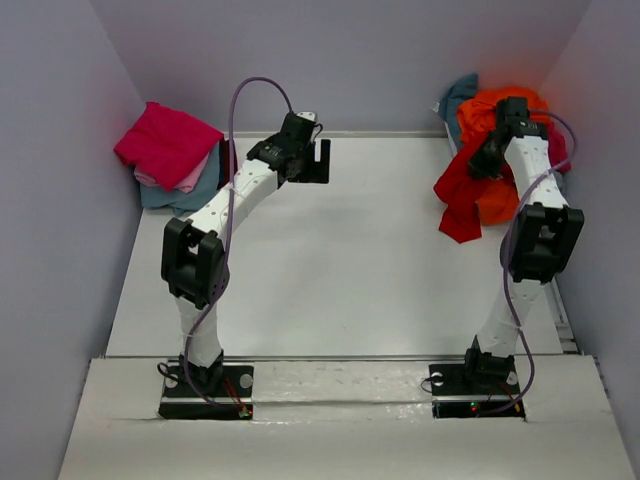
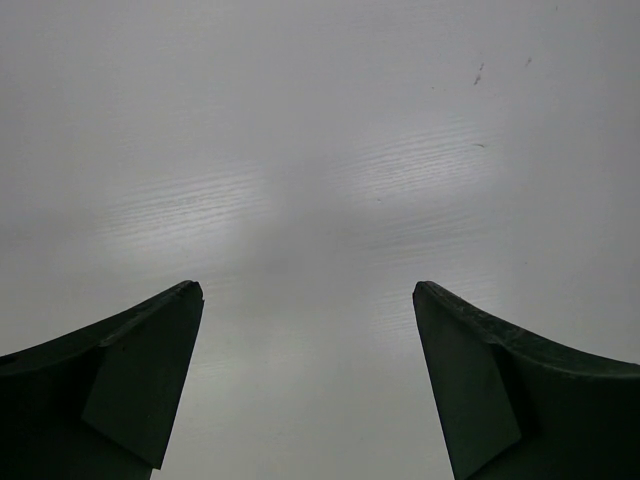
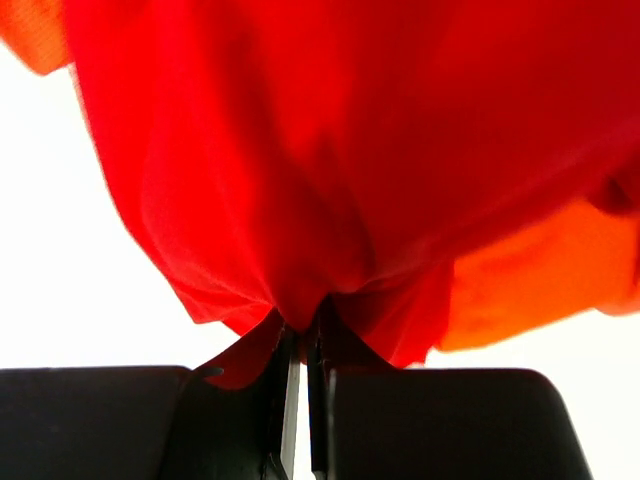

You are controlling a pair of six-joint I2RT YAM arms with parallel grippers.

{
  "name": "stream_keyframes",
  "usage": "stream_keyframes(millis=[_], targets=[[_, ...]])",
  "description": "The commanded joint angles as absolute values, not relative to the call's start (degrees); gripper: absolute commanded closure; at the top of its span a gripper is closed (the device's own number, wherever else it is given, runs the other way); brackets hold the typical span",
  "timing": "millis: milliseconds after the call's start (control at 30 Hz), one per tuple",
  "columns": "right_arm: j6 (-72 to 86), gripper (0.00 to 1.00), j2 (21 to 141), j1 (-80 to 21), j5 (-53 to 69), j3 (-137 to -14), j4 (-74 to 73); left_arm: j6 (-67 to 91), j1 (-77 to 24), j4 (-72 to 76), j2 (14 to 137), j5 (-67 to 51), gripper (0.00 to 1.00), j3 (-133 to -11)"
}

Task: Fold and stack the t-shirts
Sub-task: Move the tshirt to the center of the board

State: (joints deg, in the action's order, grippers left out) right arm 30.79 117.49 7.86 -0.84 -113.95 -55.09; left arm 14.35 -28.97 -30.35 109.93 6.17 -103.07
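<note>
White table (image 1: 350,270), bright red t-shirt (image 3: 300,150), orange t-shirt (image 3: 540,280), magenta t-shirt (image 1: 165,140), pale pink t-shirt (image 1: 196,178), grey-blue t-shirt (image 1: 170,197).

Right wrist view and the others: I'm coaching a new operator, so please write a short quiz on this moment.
1. True or false: the left tool stands open over the table.
2. Which t-shirt does the right tool pinch? A orange, B red, C pink.
3. Fill in: the folded stack lies at the far ____ corner.
Key: 1 true; 2 B, the red t-shirt; 3 left.
</note>
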Motion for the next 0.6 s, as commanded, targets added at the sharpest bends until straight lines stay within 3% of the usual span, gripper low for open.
stream_keyframes(millis=[0, 233, 567], targets=[[27.3, 0.93, 108.1, 7.4, 2.4, -114.1, -57.3, 14.1, -28.9, -30.2, 107.9, 8.3, 0.01, -103.7], [22.5, 0.93, 97.8, -5.5, -2.3, -115.6, -62.0, 15.2, -28.9, -29.2, 106.0, 9.5, 0.01, -102.1], [21.3, 0.93, 90.3, -11.8, -2.7, -129.3, -68.0, 16.3, -29.4, -31.3, 102.9, 16.1, 0.01, -103.4]])
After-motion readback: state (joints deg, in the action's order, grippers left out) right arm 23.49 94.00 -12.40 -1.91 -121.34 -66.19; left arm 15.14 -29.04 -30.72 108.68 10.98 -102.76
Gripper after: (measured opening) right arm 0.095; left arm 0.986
